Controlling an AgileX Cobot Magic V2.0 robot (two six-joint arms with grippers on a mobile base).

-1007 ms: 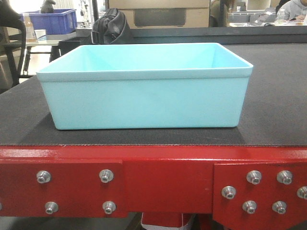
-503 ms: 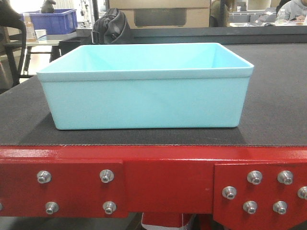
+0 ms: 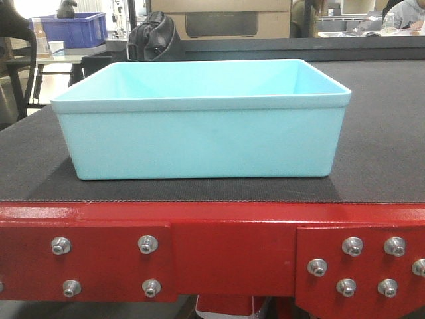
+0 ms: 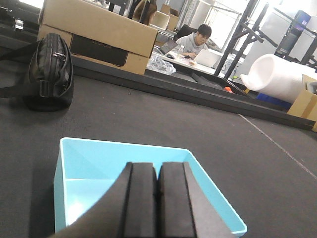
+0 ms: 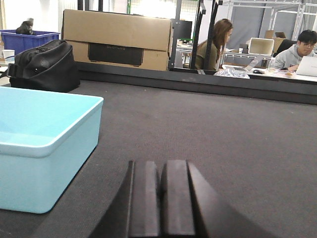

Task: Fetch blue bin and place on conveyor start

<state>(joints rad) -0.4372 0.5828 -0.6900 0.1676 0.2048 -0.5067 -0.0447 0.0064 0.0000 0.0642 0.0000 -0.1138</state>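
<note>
The blue bin (image 3: 199, 119) stands on the conveyor start (image 3: 372, 153); jaws of left gripper (image 4: 157, 198) and right gripper (image 5: 162, 198) are pressed together, empty.

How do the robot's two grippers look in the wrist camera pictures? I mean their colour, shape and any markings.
Both look alike. The left gripper shows two matte black, flat rectangular finger pads side by side, with black sloped bodies widening outward at the bottom. The right gripper has the same black blocky pads and flared sides. No cables, labels or markings are visible on either; the arms themselves are out of view.
</note>
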